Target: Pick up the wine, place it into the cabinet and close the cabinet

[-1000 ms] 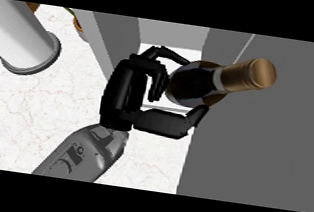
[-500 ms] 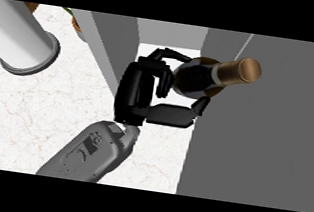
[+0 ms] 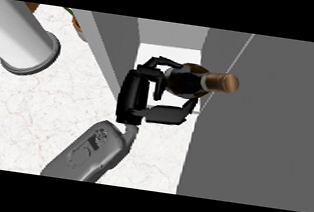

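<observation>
The grey cabinet (image 3: 276,125) fills the view from twelve round to five o'clock: a broad flat panel on the right, a narrower wall at eleven, and a pale opening between them. The white marbled desk (image 3: 30,125) spreads from seven to nine o'clock, and a large white cylinder (image 3: 16,38) with a flared rim lies across its ten o'clock corner.

One grey forearm rises from seven o'clock toward the centre. Which arm it is cannot be settled from this view; its position left of centre suggests the left. Its black hand (image 3: 140,95) is clamped on the dark glass wine bottle (image 3: 189,81), fingers wrapping the top of the body and thumb bracing it from below.

The bottle sits at the mouth of the opening, at two o'clock from the palm. Its long axis runs toward three o'clock, with the tan cork cap (image 3: 223,82) close to the right-hand panel. Carrying the bottle deeper toward twelve o'clock looks like the next step, and the cap likely has to miss that panel.
</observation>
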